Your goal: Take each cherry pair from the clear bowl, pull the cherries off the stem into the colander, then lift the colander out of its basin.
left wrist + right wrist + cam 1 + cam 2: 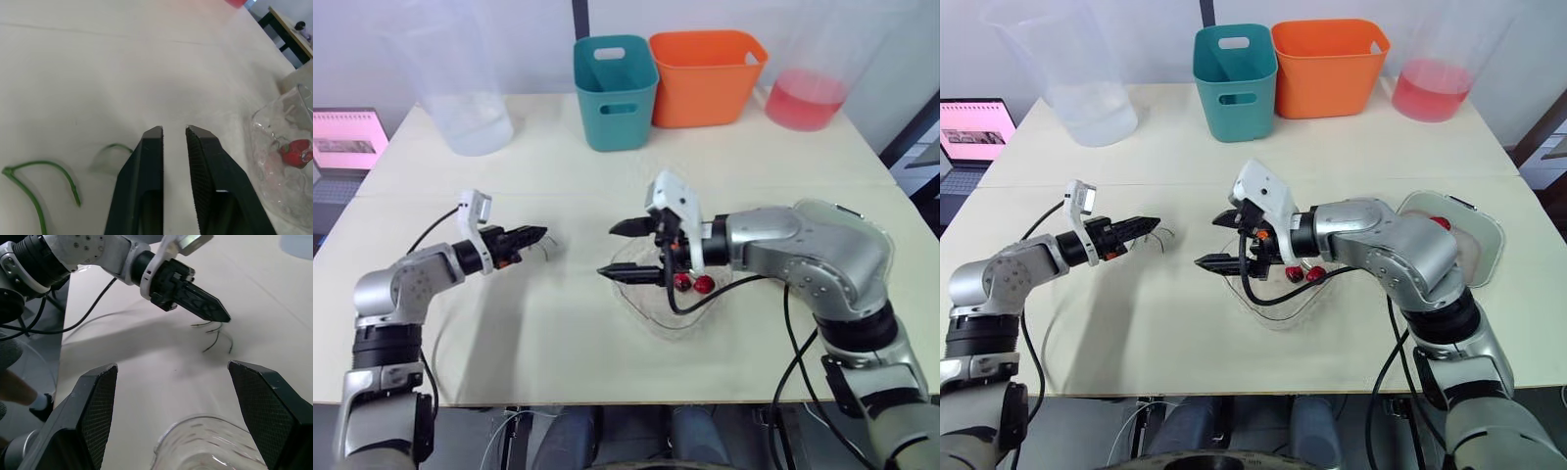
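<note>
Note the right gripper spread wide and gripping nothing, its fingers reaching out over the rim of the clear bowl on the side facing the other arm. Locate two red cherries in that bowl, just behind the fingers and below the wrist; cannot tell whether joined by a stem. Look straight ahead of the fingertips, across a stretch of bare table, for the left gripper, closed to a narrow slit and gripping nothing. Find several bare green stems lying on the table just beneath and beside the left gripper's tips; read these as pairs already stripped. Trace back along the right forearm to the elbow to find the colander seated in its basin, with at least one red cherry visible inside. Judge the stripping step as well advanced but unfinished: pick the bowl's cherries, pull them off the stem and drop them into the colander. Treat the closing lift of the colander out of the basin as not yet begun, with neither gripper near it. Disregard the teal bin and orange bin well beyond both grippers.
</note>
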